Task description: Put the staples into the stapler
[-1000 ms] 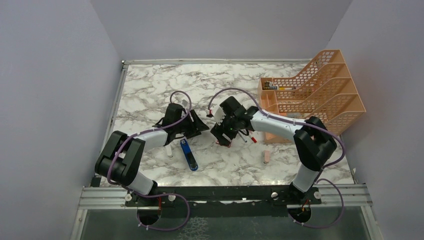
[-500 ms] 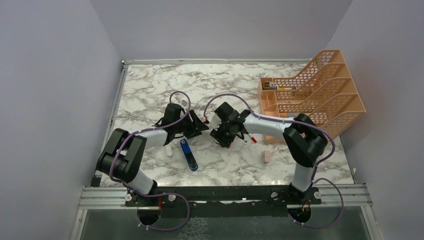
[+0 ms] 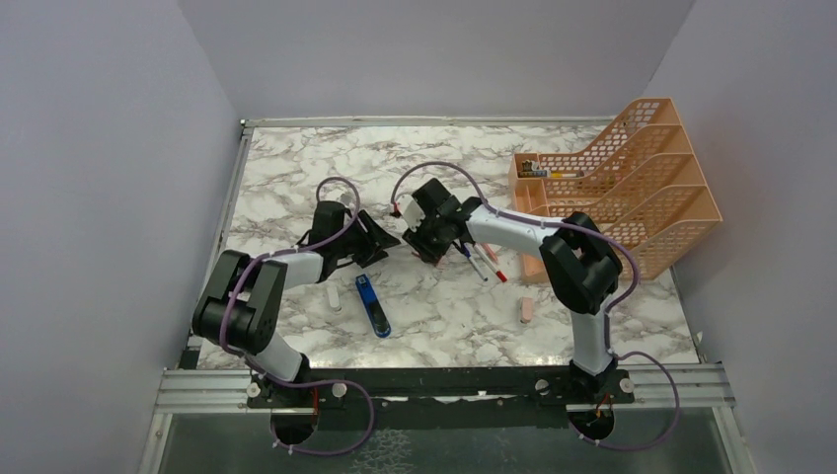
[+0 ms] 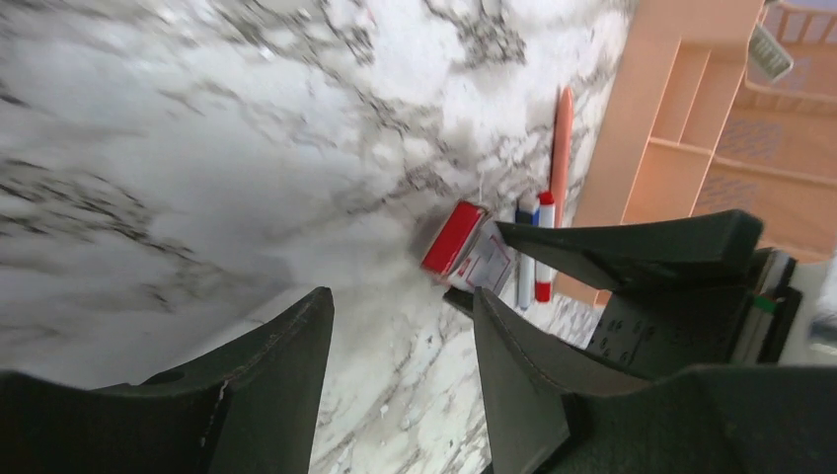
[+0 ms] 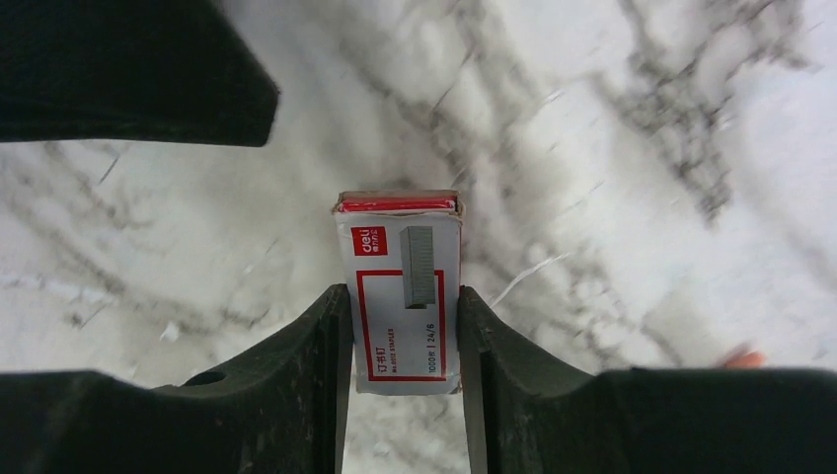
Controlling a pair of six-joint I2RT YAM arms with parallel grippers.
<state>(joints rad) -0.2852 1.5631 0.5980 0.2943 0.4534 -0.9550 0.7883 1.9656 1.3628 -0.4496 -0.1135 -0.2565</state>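
right tool [image 5: 402,301] | clamps staples [image 5: 400,257] | its flanks partly hidden by fingers [image 5: 316,346]

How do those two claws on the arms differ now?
The right end effector grips the red-and-white staple box by its sides; the left end effector holds nothing, fingers apart. The right one faces the tabletop; the left faces the box. Both have two dark fingers.

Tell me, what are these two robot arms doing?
The right end effector grips the red-and-white staple box by its sides over the marble table. The left end effector hangs open and empty beside it. The blue stapler lies untouched on the table near the left arm.
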